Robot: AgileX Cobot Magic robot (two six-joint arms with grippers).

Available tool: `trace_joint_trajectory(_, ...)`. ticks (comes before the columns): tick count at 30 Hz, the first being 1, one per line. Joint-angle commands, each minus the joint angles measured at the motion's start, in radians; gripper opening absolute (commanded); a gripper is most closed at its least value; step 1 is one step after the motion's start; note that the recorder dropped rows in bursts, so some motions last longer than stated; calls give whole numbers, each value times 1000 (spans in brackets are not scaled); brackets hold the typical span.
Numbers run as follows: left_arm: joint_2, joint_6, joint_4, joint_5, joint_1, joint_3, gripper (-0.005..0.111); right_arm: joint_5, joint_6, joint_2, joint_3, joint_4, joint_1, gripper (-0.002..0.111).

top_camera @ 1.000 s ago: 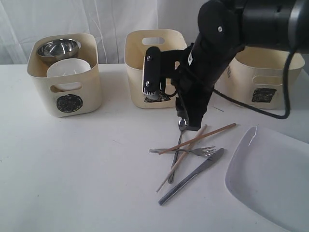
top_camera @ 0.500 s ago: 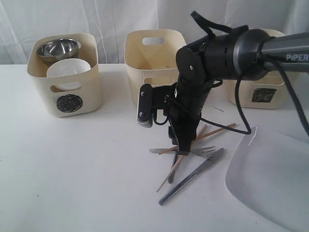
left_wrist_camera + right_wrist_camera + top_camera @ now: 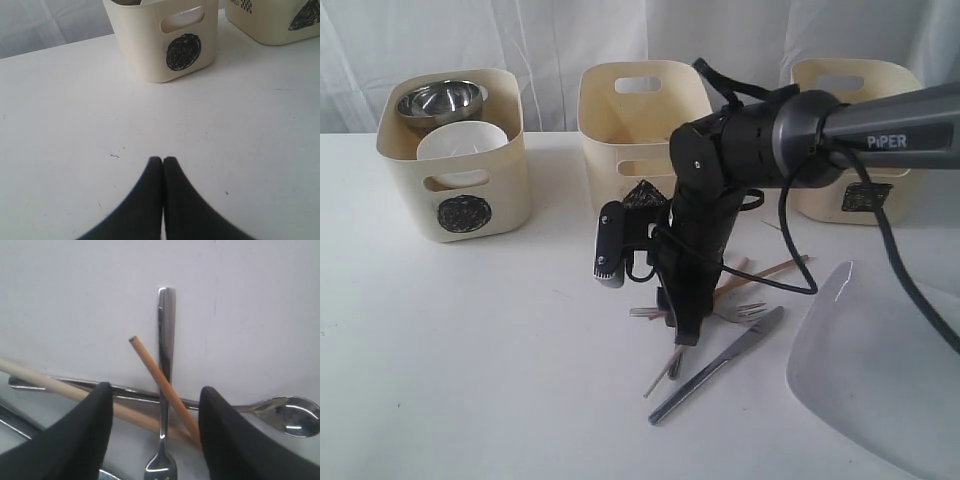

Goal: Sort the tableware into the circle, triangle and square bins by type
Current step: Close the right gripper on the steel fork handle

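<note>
Right gripper (image 3: 682, 337) lower; bowls (image 3: 461, 141) in bin (image 3: 406, 176)

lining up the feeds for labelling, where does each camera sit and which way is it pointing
Exterior: off the arms, facing the table and three bins from the front; right arm shows, bent down over the cutlery.
Left wrist: low over bare table, facing the circle bin; shut left gripper shows.
Right wrist: looks down at fork, spoon and chopsticks; open right gripper straddles them.
Shared: exterior and left wrist both see the circle bin; exterior and right wrist the cutlery.
</note>
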Motion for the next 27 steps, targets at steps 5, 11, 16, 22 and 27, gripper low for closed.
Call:
trace_joint_trajectory(5, -5, -1, -2, 4, 2, 3, 0, -25, -12, 12, -3, 9, 2, 50)
trace_joint_trajectory(11, -5, -1, -2, 4, 2, 3, 0, -41, -12, 12, -3, 9, 2, 50)
trace_joint_trajectory(16, -5, -1, -2, 4, 2, 3, 0, -51, -12, 29, -3, 9, 2, 50)
trace_joint_trajectory(22, -5, -1, -2, 4, 2, 3, 0, -55, -12, 69, -3, 36, 2, 50)
trace_joint_trajectory(27, -5, -1, -2, 4, 2, 3, 0, -71, -12, 75, -3, 50, 2, 44)
